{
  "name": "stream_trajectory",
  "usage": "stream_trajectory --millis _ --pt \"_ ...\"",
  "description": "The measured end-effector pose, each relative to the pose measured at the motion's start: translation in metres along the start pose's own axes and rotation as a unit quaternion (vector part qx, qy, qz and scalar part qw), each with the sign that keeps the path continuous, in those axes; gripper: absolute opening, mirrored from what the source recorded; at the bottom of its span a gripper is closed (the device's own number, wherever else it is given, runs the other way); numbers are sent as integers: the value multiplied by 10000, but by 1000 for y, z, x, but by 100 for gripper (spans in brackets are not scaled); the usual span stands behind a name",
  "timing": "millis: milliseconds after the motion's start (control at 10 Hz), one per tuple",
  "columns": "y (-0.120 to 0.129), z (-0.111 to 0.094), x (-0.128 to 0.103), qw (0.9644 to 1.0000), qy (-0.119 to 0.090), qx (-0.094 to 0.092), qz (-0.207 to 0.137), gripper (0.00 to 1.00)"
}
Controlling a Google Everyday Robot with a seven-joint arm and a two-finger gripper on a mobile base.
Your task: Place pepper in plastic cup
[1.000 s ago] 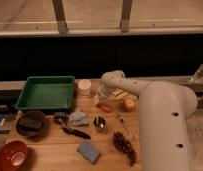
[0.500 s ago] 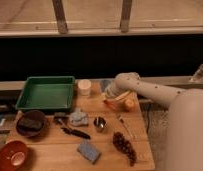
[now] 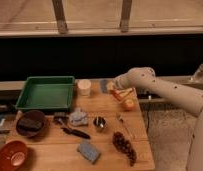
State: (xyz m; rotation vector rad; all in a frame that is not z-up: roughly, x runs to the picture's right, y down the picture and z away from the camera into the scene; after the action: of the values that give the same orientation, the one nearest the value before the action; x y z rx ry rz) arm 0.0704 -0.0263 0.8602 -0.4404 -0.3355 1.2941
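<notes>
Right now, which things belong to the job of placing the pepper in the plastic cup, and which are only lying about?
For the job: pepper, held in the shut gripper near the back of the table; plastic cup just beside it.
Lying about: green tray, cream cup, orange fruit, metal cup, grapes, sponge, dark bowl, red bowl.

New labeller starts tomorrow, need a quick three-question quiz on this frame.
1. True or false: the hand holds the pepper over the green tray.
2. Cup nearest the hand? A cream cup, B plastic cup, C metal cup.
3. Which fruit lies on the table right by the hand?
Key: 1 false: the hand, shut on the pepper, is near the table's back edge, right of centre, beside the plastic cup. 2 B. 3 the yellow bananas.
</notes>
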Motion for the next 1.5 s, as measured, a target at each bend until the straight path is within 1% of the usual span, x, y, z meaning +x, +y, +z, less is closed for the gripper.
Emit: stream_trajectory --millis 100,200,300,400,500,600,800,900,1200,1300,1500 --pt "-8 2 -15 9999 -116 -13 12 0" --pt "-16 4 -34 9998 -219 -25 15 0" --pt "-18 6 -49 9996 -276 -43 4 0" --pt "-19 13 -72 9995 -316 -72 -38 0" --pt "-18 14 -94 9993 -328 -115 -102 0" --pt "-18 12 -112 9993 -297 -146 -175 0" --pt "-15 11 -132 9990 -277 -212 -269 0" --pt "-15 10 -134 9990 -279 -217 -278 0" --pt "-18 10 -130 9990 -274 -179 -296 0" --pt "-18 9 -126 9989 -295 -172 -308 0" --pt "-29 3 -110 9989 -337 -185 -287 0"
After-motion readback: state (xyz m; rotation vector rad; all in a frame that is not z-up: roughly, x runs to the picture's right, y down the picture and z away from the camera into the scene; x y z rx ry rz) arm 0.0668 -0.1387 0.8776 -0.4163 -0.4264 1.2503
